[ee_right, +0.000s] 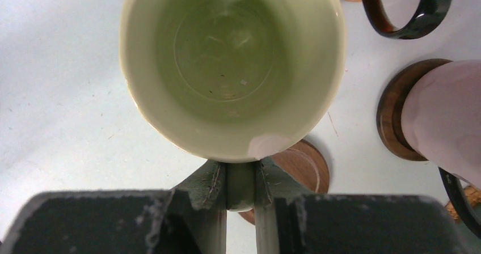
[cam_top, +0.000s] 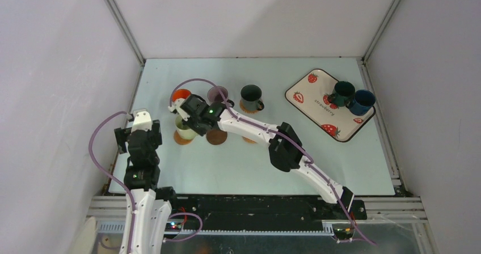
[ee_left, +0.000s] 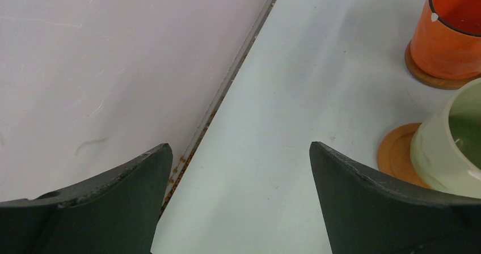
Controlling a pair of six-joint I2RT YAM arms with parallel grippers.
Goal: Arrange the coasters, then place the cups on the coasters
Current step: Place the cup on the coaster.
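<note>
Right hand (ee_right: 240,180) on pale green cup (ee_right: 232,67)

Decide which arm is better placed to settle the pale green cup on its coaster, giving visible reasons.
Right. The right gripper is shut on the handle of the pale green cup, which is already at the tan coaster. The left gripper hangs open and empty over the table beside the wall.

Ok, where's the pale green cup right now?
Top view: the pale green cup is at the table's left, just nearer the arms than the orange cup, over a tan coaster, its handle gripped by the right end effector.
</note>
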